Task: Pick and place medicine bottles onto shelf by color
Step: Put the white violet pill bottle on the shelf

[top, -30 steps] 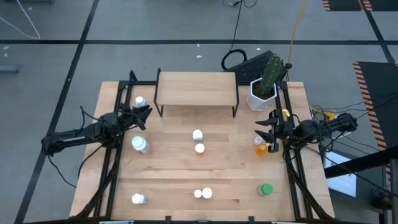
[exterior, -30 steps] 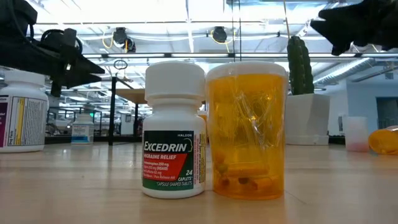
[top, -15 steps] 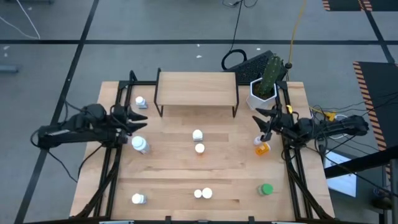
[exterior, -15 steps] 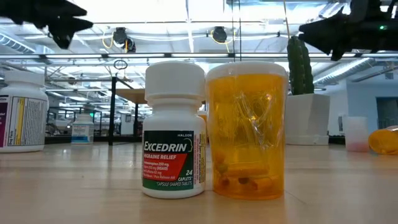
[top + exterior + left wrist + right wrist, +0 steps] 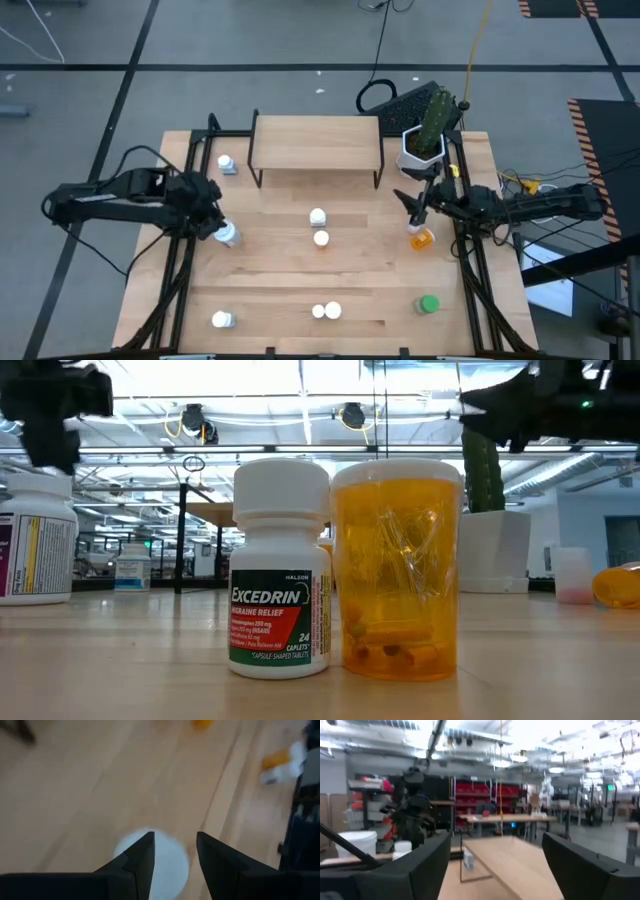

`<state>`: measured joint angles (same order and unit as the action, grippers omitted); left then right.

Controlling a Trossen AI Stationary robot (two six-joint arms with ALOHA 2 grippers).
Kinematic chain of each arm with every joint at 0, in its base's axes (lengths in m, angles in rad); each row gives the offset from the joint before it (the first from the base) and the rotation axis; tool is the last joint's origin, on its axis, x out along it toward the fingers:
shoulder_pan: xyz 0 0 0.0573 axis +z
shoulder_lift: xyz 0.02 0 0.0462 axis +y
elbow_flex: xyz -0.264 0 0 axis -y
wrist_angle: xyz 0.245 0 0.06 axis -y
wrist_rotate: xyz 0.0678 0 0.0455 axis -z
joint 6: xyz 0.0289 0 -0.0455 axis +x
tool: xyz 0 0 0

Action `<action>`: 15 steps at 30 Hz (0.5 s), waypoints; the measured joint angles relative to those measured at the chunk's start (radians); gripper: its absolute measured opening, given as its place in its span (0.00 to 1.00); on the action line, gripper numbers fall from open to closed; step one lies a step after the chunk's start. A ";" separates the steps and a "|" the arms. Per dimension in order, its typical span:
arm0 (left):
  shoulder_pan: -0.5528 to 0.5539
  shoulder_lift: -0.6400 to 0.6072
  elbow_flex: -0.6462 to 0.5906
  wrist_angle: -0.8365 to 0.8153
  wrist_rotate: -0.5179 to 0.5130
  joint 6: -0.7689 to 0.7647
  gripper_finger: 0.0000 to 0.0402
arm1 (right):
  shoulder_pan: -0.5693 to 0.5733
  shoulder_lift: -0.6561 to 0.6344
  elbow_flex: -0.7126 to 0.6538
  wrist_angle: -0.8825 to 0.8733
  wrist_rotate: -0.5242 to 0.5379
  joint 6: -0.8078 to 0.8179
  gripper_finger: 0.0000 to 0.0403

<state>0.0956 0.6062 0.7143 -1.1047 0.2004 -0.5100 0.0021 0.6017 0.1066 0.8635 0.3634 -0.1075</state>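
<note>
Several small bottles stand on the table: white ones (image 5: 226,163) (image 5: 317,216) (image 5: 222,320), an orange one with a white cap (image 5: 321,238), a green one (image 5: 428,304) and a white-capped pair (image 5: 325,311). An orange bottle (image 5: 422,238) lies on its side. The shelf (image 5: 315,143) stands at the far edge. My left gripper (image 5: 211,207) points down, open, right above a white bottle (image 5: 226,236), whose cap (image 5: 162,862) shows between its fingers. My right gripper (image 5: 414,200) hangs open above the table, just far of the lying orange bottle.
A white pot with a cactus (image 5: 422,148) stands to the right of the shelf, close behind my right gripper. Black rails run along both table sides. The low view shows a white Excedrin bottle (image 5: 280,600) and an orange bottle (image 5: 397,570) up close.
My left gripper has drawn back toward the table's left, then tipped downward and come toward the near edge, over the white bottle. My right gripper has risen and shifted a little toward the table's left and far edge. No bottle has moved.
</note>
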 joint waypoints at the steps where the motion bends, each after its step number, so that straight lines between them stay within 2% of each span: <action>1: 0.000 0.009 0.000 -0.013 0.007 -0.001 0.37 | -0.008 0.022 0.006 -0.001 0.000 0.017 0.79; 8: 0.000 0.035 0.000 -0.011 0.004 0.007 0.37 | -0.028 0.139 0.051 0.019 -0.001 0.060 0.81; 15: 0.000 0.036 0.000 0.011 -0.021 -0.050 0.37 | -0.027 0.225 0.051 0.104 -0.001 0.051 0.81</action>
<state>0.0956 0.6422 0.7143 -1.0941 0.1793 -0.5601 -0.0251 0.8262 0.1574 0.9674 0.3626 -0.0566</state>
